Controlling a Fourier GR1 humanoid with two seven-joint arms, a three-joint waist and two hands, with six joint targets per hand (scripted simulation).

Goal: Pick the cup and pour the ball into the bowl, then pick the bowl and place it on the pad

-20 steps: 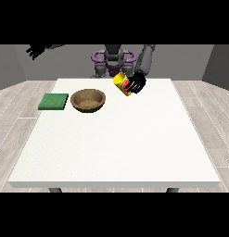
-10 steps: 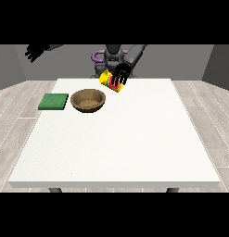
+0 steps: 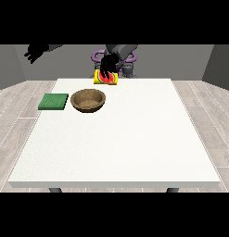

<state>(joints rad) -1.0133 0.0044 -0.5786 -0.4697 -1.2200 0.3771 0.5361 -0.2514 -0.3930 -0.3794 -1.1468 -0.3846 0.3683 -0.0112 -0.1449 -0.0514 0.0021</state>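
A yellow cup (image 3: pixel 106 78) with red marks hangs in the air above the table's far edge, just behind and to the right of the brown bowl (image 3: pixel 88 100). The black hand at the view's right (image 3: pixel 108 66) has its fingers curled round the cup from above. The cup looks tilted; the ball is not visible. The bowl sits on the table, apparently with nothing in it, with the green pad (image 3: pixel 54 101) to its left. The hand at the view's left (image 3: pixel 34 52) is raised high off the table's far left corner, fingers relaxed and holding nothing.
The white table (image 3: pixel 120 143) stretches wide towards the camera. The robot's grey torso (image 3: pixel 120 53) stands behind the far edge, with purple parts at its waist.
The hand with the cup has moved leftwards in the view, closer to the bowl, and risen slightly. The other hand has barely shifted. Bowl and pad have stayed put.
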